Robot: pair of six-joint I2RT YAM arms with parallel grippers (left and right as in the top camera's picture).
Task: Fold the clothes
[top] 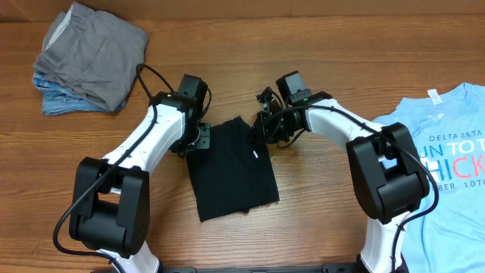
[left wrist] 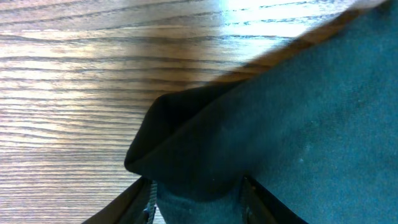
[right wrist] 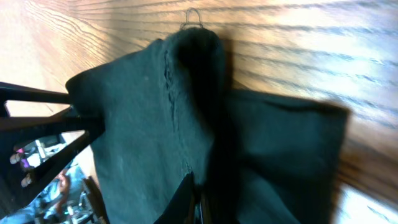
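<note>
Black T-shirt (top: pixel 231 171) is sitting in the middle of the wooden table (top: pixel 318 45), right between the two arms, already folded down to a rough rectangle. It runs from up by the grippers down toward the near edge, slightly skewed. There's a small white neck tag (top: pixel 258 155) showing near its right edge.

The left gripper (top: pixel 198 140) is at the shirt's top left corner. On the left wrist cam, the fingers (left wrist: pixel 146 202) are part way apart with a bunch of black fabric filling the gap, but they're standing around the corner, not pinching it. A fold of that fabric pokes out ahead of the fingers over bare wood.

The right gripper (top: pixel 267 129) is at the top right corner. On the right wrist cam, its fingers (right wrist: pixel 189 199) are pressed together at the bottom of the shot. A ridge of shirt runs straight into them, so that's a pinch on the cloth, and the fabric around it is rumpled and humped up off the table.

Other clothes lying around:
- a folded grey garment (top: pixel 91 49) in the far left corner, stacked on a blue piece (top: pixel 57 102) that peeks out underneath
- a light-blue printed tee (top: pixel 447 152) spread flat on the right side, partly off the edge of the overhead shot

Both are well apart from the black one, and neither gripper is touching them.
</note>
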